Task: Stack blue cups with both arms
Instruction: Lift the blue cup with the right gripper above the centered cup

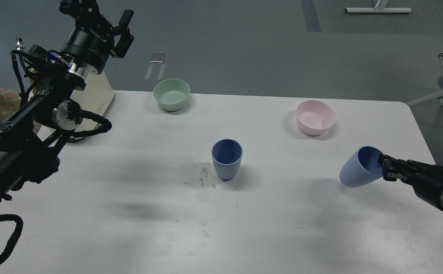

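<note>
Head view: two matte periwinkle tumblers, unstacked.
Left claw (120,28): raised beyond the table's (130,228) far-left corner, grasping nothing; open.
Centre cup (226,159): upright mid-table, untouched.
Right claw (384,167): clenched on the tilted cup's (358,167) rim, near the right edge.
Progress: one cup gripped; nesting not yet done.

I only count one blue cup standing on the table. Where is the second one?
In the head view it is at the right: the tilted blue cup, held by its rim in the right gripper, below the pink bowl.
</note>
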